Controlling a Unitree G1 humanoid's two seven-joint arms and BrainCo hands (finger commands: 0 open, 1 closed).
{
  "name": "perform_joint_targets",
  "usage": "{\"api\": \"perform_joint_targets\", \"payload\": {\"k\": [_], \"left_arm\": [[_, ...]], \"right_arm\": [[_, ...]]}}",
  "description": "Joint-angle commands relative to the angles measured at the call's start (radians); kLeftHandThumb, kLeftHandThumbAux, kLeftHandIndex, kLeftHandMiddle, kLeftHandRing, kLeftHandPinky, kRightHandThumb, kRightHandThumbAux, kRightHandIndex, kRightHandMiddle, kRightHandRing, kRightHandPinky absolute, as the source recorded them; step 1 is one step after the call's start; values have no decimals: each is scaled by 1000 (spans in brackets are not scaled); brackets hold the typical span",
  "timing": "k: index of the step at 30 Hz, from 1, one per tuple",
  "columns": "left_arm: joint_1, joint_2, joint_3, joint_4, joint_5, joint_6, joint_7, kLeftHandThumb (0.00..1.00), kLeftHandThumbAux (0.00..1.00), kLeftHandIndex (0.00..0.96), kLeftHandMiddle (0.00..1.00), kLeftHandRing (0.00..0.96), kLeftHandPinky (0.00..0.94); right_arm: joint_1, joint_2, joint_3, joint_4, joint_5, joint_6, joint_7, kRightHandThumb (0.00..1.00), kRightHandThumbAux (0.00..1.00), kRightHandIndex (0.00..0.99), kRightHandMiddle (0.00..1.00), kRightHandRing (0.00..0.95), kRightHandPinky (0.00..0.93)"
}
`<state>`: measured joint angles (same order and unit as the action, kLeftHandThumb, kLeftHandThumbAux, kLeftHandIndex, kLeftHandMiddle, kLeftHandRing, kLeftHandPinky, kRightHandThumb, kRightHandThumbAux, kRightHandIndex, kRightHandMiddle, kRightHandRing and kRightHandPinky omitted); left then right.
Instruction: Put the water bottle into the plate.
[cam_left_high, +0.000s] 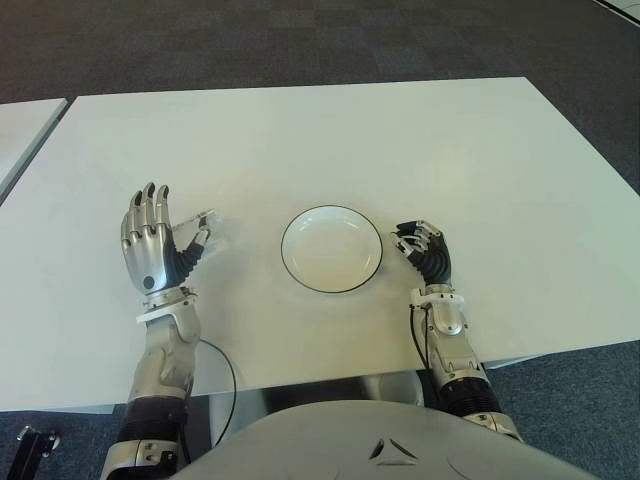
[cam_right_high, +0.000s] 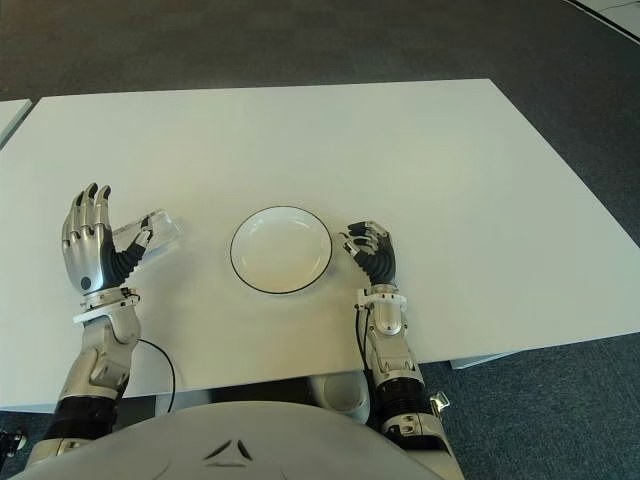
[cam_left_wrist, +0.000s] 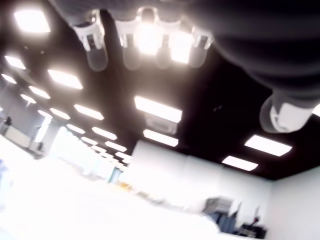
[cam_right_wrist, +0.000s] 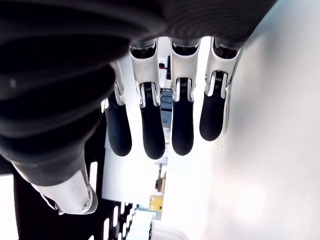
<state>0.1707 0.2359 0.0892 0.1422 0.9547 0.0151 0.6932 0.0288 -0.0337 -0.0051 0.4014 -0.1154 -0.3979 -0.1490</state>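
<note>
**One hand has the bottle in reach, and it is the left**

Taking the plate (cam_left_high: 331, 249) as my landmark: it lies on the white table (cam_left_high: 420, 140), roughly between the two hands, with nothing in it. The water bottle (cam_left_high: 204, 232) is a clear one lying on its side on the table, off the plate's left side and apart from its rim. As far as I can read it through the clear plastic, its long axis runs roughly crosswise, tilted a little, one end pointing toward the plate and the other toward my left hand (cam_left_high: 150, 240).

That left hand is on the far side of the bottle from the plate, palm turned toward the bottle, fingers straight and spread, thumb reaching in by the bottle's near end. I judge it open, holding nothing yet; whether the thumb is touching the plastic I cannot tell.

My right hand (cam_left_high: 425, 250) shows just off the plate's right side, fingers loosely curled with nothing between them, as its wrist view confirms. It is idle and well away from the bottle.

So I judge the grasp belongs to the left hand: close around the bottle's body across its long axis, lift, then carry it rightward over the rim. A clear, round bottle may roll if nudged first.
</note>
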Motion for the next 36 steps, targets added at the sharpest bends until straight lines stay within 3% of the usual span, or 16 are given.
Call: {"api": "perform_joint_targets", "payload": {"k": [1,6,12,21,36], "left_arm": [[-19,12,-39,-9,41,168,-115,591,249,0,0,0,0],[-80,42,-80,53,49,295,-210,575,197,0,0,0,0],[-161,87,-114,197,9,341,-251,560,153,0,0,0,0],[-218,115,-168,292,-27,417,-297,565,135,0,0,0,0],[-342,122,-260,595,-130,354,-296,567,148,0,0,0,0]], "right_arm": [[13,6,-1,21,0,12,-1,709,734,422,420,380,393],[8,6,0,31,3,7,3,709,734,423,419,377,384],[5,6,-2,38,3,4,2,708,734,424,421,377,384],[5,7,-9,40,15,-8,9,708,734,425,427,385,395],[8,14,-21,46,22,-38,16,708,734,425,426,389,399]]}}
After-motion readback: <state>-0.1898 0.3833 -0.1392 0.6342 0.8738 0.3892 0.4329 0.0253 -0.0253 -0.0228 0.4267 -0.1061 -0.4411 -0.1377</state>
